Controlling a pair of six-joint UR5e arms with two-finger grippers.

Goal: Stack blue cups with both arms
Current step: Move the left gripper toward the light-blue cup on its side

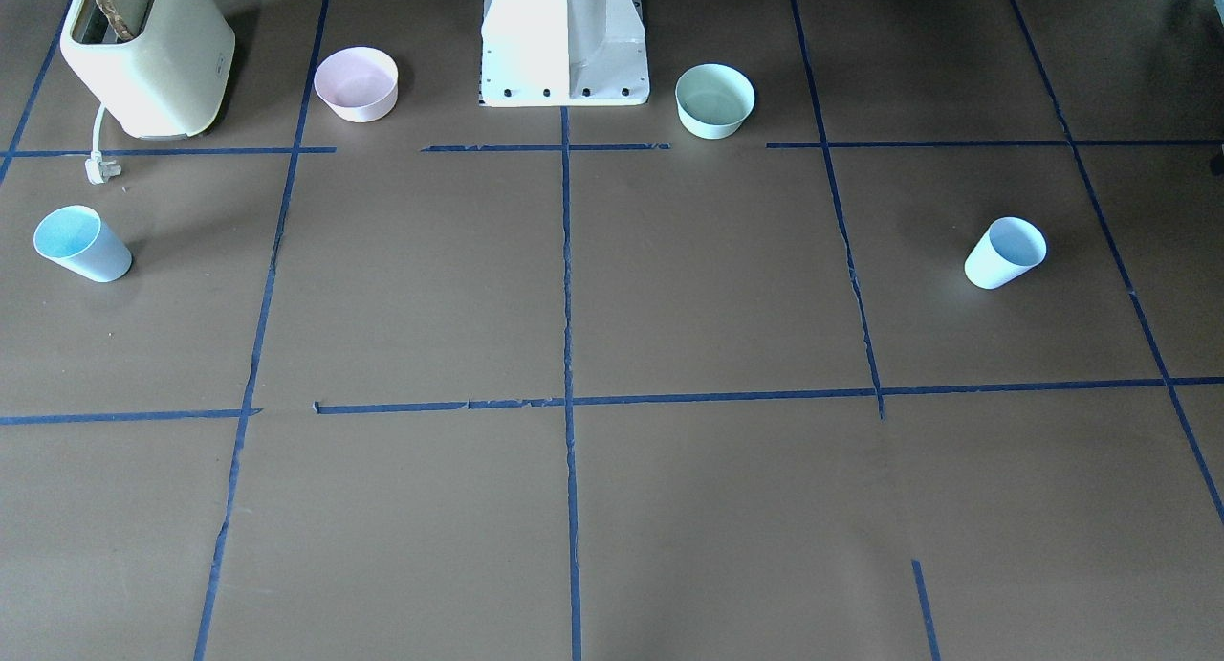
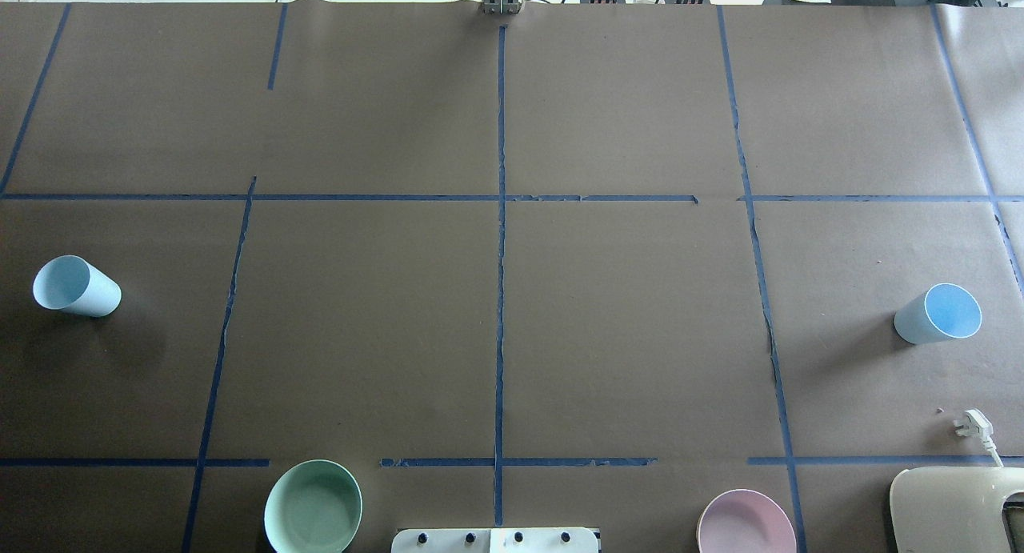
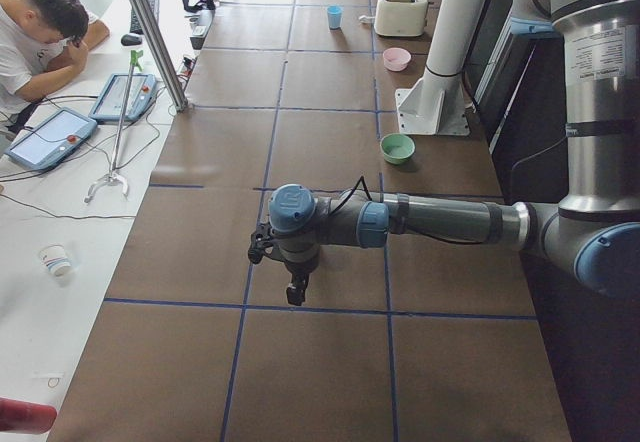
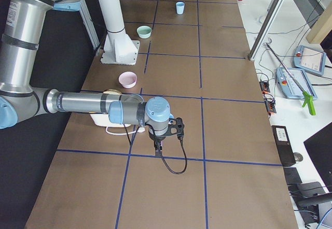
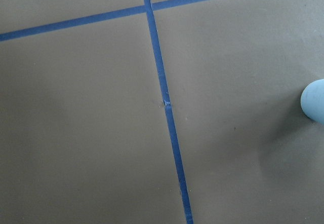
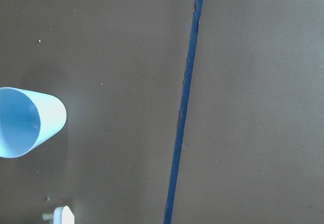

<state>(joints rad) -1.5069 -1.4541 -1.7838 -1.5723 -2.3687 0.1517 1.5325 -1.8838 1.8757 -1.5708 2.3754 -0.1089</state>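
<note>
Two pale blue cups stand upright on the brown table, far apart. One cup [image 2: 76, 287] is at the table's left end, but at the right in the front view [image 1: 1004, 253]; its edge shows in the left wrist view [image 5: 314, 106]. The other cup [image 2: 938, 314] is at the right end, but at the left in the front view [image 1: 81, 244] and the right wrist view [image 6: 28, 121]. My left gripper [image 3: 296, 297] and right gripper [image 4: 158, 146] show only in the side views, pointing down high over the table ends. I cannot tell whether they are open or shut.
A mint-green bowl [image 2: 313, 506] and a pink bowl [image 2: 746, 523] flank the white pedestal [image 1: 564, 39]. A cream toaster [image 1: 143, 58] with its white plug [image 1: 100, 168] stands near the right-end cup. An operator [image 3: 45, 37] sits beside the table.
</note>
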